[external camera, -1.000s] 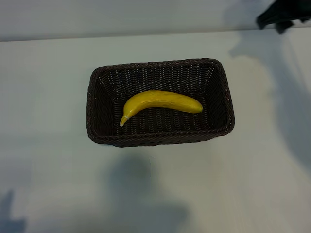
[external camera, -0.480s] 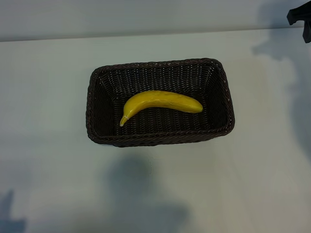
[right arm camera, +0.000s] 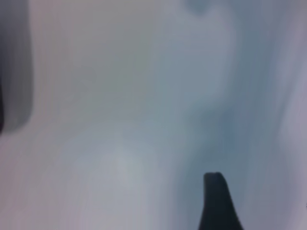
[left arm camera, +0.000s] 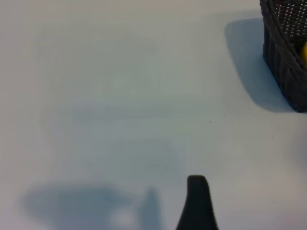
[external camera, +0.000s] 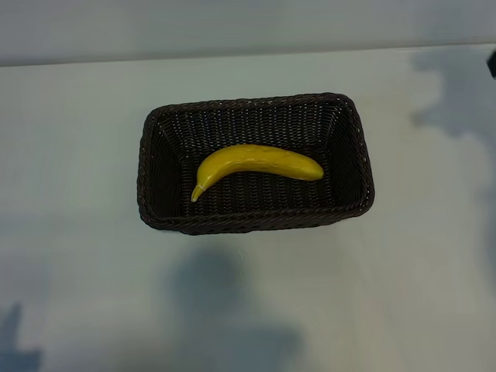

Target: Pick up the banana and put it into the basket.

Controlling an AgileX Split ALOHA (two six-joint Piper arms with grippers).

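Note:
The yellow banana [external camera: 256, 164] lies inside the dark brown wicker basket [external camera: 155, 124] at the middle of the table, its stem end toward the left. No gripper touches either. In the left wrist view one black finger [left arm camera: 197, 203] of my left gripper hangs over bare table, with the basket's corner [left arm camera: 285, 57] and a sliver of banana [left arm camera: 304, 52] farther off. The jaws stand open and empty. One finger [right arm camera: 218, 203] of my right gripper shows over blurred bare table, open with nothing in it. Only a dark sliver of the right arm [external camera: 493, 62] shows at the exterior view's right edge.
The white table [external camera: 77, 271] surrounds the basket on all sides. Arm shadows fall on it at the front centre and far right. A dark blurred shape [right arm camera: 12, 72] sits at the edge of the right wrist view.
The right arm has drawn away to the right, almost out of the exterior view. The banana and basket have not moved.

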